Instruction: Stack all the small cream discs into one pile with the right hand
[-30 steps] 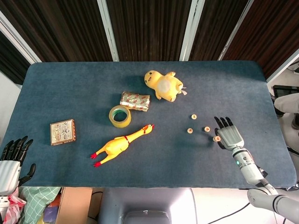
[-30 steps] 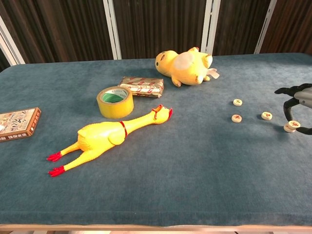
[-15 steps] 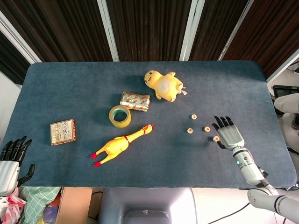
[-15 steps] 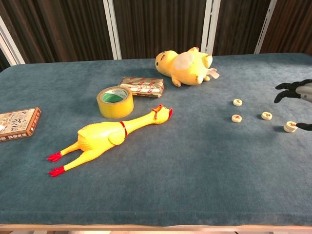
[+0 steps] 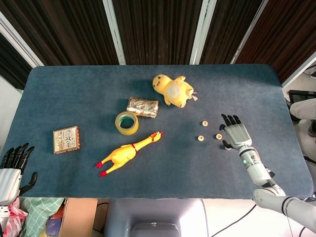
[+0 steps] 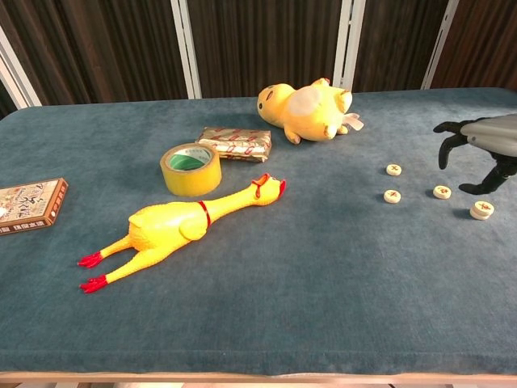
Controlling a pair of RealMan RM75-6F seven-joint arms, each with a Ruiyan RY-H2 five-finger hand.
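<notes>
The right hand [image 6: 477, 149] hovered with fingers spread, holding nothing, above five cream discs [image 6: 441, 191] on the blue table [image 5: 74, 98], three lying singly and two stacked. The left hand [image 5: 11, 170] hung off the table's near-left corner, seemingly loose-fingered and empty, though partly cropped.

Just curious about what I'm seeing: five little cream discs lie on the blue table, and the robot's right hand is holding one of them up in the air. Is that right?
Not quite. The right hand holds nothing: its fingers hang spread above the five cream discs, as the chest view shows. Three lie singly and two are stacked on the blue table.
</notes>
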